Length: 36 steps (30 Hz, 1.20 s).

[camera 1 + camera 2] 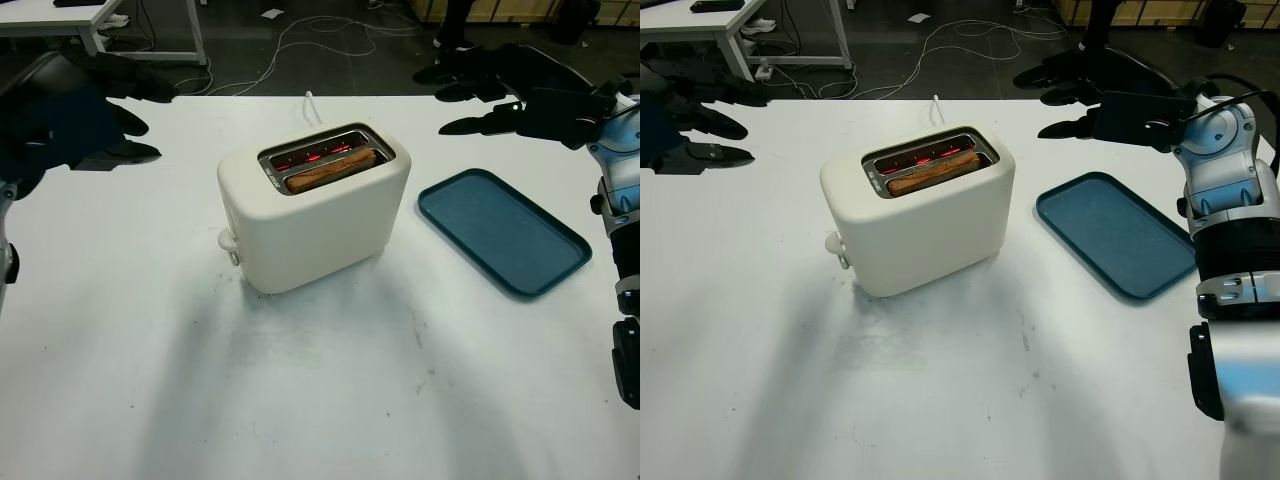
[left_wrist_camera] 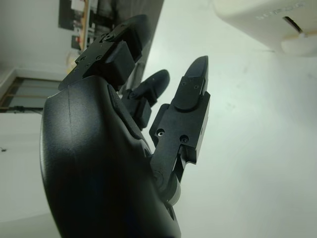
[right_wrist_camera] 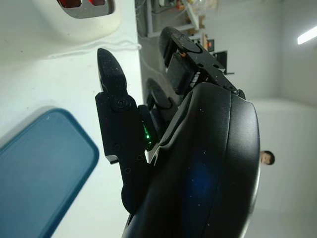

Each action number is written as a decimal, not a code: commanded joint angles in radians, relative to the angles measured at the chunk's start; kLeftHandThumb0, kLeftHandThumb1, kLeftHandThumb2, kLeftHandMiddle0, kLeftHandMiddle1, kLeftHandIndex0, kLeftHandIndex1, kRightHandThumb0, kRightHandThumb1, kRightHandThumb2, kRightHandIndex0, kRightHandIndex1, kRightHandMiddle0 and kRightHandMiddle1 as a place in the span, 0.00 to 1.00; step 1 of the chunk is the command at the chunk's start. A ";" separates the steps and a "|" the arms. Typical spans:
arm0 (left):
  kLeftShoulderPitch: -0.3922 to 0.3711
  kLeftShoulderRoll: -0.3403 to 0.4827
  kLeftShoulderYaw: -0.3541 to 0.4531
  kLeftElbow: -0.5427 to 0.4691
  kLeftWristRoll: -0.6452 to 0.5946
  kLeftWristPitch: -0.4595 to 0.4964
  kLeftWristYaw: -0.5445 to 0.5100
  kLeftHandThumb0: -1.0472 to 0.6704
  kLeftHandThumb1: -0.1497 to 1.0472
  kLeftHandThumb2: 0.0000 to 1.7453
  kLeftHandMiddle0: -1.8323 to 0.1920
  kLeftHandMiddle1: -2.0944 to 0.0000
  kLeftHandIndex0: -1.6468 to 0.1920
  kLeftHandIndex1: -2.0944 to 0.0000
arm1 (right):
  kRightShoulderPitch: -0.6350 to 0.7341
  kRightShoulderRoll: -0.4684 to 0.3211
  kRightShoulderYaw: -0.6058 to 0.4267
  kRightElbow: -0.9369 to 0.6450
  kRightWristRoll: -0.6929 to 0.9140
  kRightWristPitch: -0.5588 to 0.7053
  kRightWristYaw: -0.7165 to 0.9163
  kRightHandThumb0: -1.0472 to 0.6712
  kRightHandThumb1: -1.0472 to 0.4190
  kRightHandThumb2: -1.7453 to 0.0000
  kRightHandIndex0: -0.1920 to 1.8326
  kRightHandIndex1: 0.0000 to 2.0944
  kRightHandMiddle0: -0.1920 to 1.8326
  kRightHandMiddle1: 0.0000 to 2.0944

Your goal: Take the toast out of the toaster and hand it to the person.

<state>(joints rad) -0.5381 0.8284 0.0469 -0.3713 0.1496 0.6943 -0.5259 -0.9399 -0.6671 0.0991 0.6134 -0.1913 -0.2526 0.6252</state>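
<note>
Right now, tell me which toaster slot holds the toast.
The slot nearer the robot holds the toast; the far slot of the toaster shows just glowing red elements.

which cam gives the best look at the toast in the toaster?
Left eye view: the toast sits in the toaster's front slot, its top edge in plain sight beside the glowing elements. The right eye view shows nearly the same from a little aside. The left wrist view catches the toaster's lever corner, the right wrist view a glowing slot edge.
</note>
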 commanded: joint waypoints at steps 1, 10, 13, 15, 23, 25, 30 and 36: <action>-0.019 0.001 -0.016 -0.021 0.015 0.026 0.004 0.56 0.83 0.01 0.63 0.76 0.57 0.91 | 0.002 -0.022 -0.004 -0.021 -0.007 -0.018 0.001 0.41 0.10 1.00 0.41 0.02 0.39 0.01; -0.016 -0.025 -0.020 -0.040 0.015 0.047 0.019 0.59 0.85 0.01 0.63 0.77 0.57 0.92 | 0.020 -0.030 -0.003 -0.032 -0.012 -0.051 -0.011 0.35 0.09 1.00 0.42 0.01 0.40 0.01; -0.008 -0.024 -0.017 -0.044 0.016 0.037 0.025 0.59 0.86 0.01 0.63 0.77 0.57 0.93 | 0.023 -0.035 0.001 -0.031 -0.014 -0.067 -0.005 0.33 0.09 0.98 0.41 0.01 0.40 0.00; -0.004 -0.026 -0.014 -0.052 0.016 0.046 0.030 0.58 0.86 0.01 0.63 0.78 0.57 0.93 | 0.025 -0.034 -0.001 -0.031 -0.008 -0.068 0.001 0.32 0.09 0.98 0.41 0.01 0.39 0.00; 0.001 -0.034 0.004 -0.077 0.002 0.080 0.028 0.56 0.87 0.01 0.65 0.79 0.58 0.94 | 0.033 -0.033 0.001 -0.039 -0.009 -0.053 0.001 0.34 0.09 0.98 0.42 0.01 0.40 0.00; 0.003 -0.033 0.002 -0.072 0.004 0.059 0.028 0.57 0.87 0.01 0.65 0.79 0.58 0.94 | 0.034 -0.033 -0.003 -0.040 -0.003 -0.052 0.004 0.34 0.09 0.98 0.42 0.01 0.40 0.00; -0.004 -0.021 -0.008 -0.072 0.011 0.054 0.021 0.57 0.87 0.00 0.64 0.78 0.57 0.94 | 0.036 -0.041 -0.001 -0.035 -0.012 -0.078 -0.002 0.32 0.09 0.97 0.42 0.01 0.40 0.00; -0.004 -0.025 -0.007 -0.071 0.012 0.060 0.023 0.58 0.87 0.00 0.64 0.79 0.56 0.95 | 0.037 -0.043 0.003 -0.047 -0.017 -0.066 0.000 0.32 0.09 0.96 0.42 0.01 0.40 0.00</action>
<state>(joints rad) -0.5396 0.7954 0.0436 -0.4378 0.1515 0.7561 -0.5056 -0.9107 -0.6958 0.0994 0.5836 -0.1982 -0.3123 0.6237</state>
